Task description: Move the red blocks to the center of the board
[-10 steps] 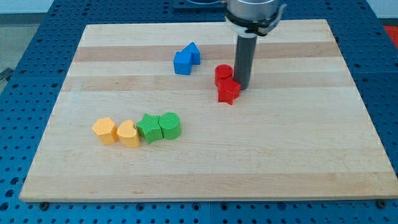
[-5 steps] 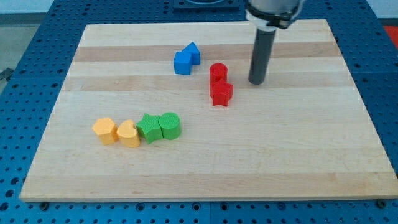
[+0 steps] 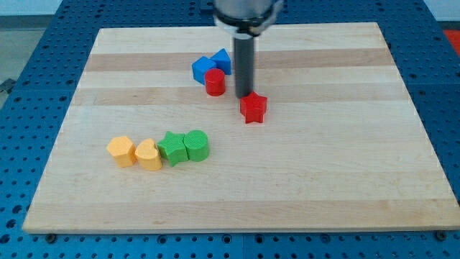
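A red star block (image 3: 253,108) lies a little above and right of the board's middle. A red cylinder (image 3: 214,82) stands to its upper left, pressed against two blue blocks. My tip (image 3: 245,94) is on the board just above the red star, touching or nearly touching its top edge, and to the right of the red cylinder with a gap between them.
Two blue blocks (image 3: 203,70) (image 3: 222,61) sit close together above the red cylinder. At the lower left stands a row: an orange block (image 3: 121,151), an orange heart-like block (image 3: 149,155), a green star (image 3: 172,148) and a green cylinder (image 3: 196,144). The wooden board (image 3: 345,180) lies on a blue perforated table.
My tip swung from the right of the red blocks to the left, pushing the red cylinder up-left against the blue blocks. The left blue block shifted slightly left. The red star barely moved.
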Available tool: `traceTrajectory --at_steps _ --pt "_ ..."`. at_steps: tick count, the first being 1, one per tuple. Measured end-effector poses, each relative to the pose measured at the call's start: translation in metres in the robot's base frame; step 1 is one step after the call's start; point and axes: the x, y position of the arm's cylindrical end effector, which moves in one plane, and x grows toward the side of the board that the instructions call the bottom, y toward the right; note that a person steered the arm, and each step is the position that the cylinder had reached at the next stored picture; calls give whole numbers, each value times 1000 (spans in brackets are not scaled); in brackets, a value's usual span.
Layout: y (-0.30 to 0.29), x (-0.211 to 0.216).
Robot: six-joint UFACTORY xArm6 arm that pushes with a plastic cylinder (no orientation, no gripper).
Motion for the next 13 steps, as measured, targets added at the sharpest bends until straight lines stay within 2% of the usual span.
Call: traceTrajectory --at_steps 1,2,3,4,5,7,8,9,11,13 --pt "70 1" --pt "122 28" --pt "127 66" --pt "99 64" --pt "74 35" --pt "-13 21" --pt "17 24" --pt "36 44" --pt "19 91" --pt "-7 71"
